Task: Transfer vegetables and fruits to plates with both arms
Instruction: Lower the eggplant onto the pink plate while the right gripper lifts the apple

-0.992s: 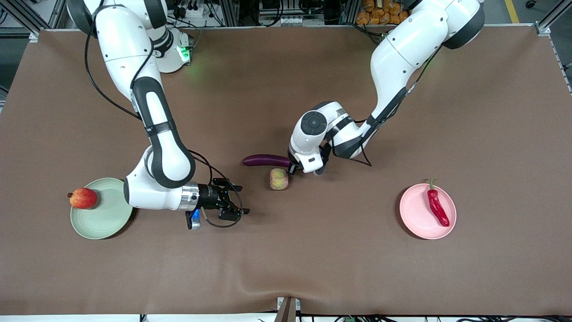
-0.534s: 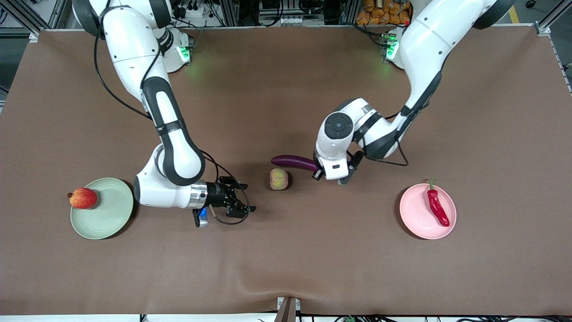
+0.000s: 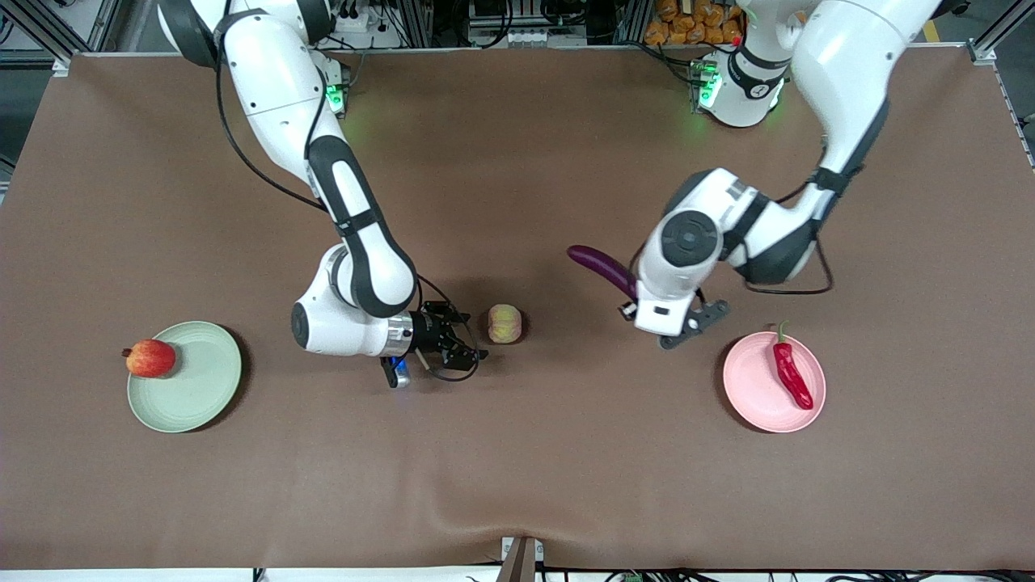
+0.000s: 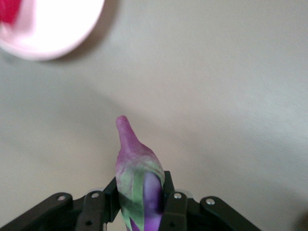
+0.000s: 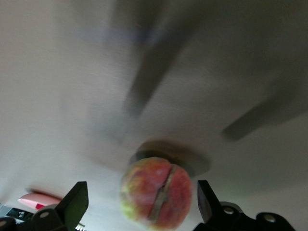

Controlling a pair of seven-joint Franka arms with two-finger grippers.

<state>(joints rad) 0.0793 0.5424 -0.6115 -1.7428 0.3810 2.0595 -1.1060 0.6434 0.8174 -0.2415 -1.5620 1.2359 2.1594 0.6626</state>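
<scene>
My left gripper (image 3: 631,306) is shut on the stem end of the purple eggplant (image 3: 601,270) and holds it above the table beside the pink plate (image 3: 752,384). The left wrist view shows the eggplant (image 4: 137,168) clamped between the fingers (image 4: 174,211). The red chili (image 3: 791,373) lies on the pink plate. My right gripper (image 3: 467,346) is open, low beside the peach (image 3: 504,323). In the right wrist view the peach (image 5: 156,192) sits just ahead, between the spread fingers (image 5: 74,199). The pomegranate (image 3: 149,358) rests on the rim of the green plate (image 3: 194,392).
The brown cloth table (image 3: 517,469) has a fold near its front edge. The pink plate (image 4: 53,24) shows at a corner of the left wrist view. Cables hang off both wrists.
My left gripper has lifted the eggplant off the table and carried it toward the pink plate. My right gripper has moved across the table up to the peach.
</scene>
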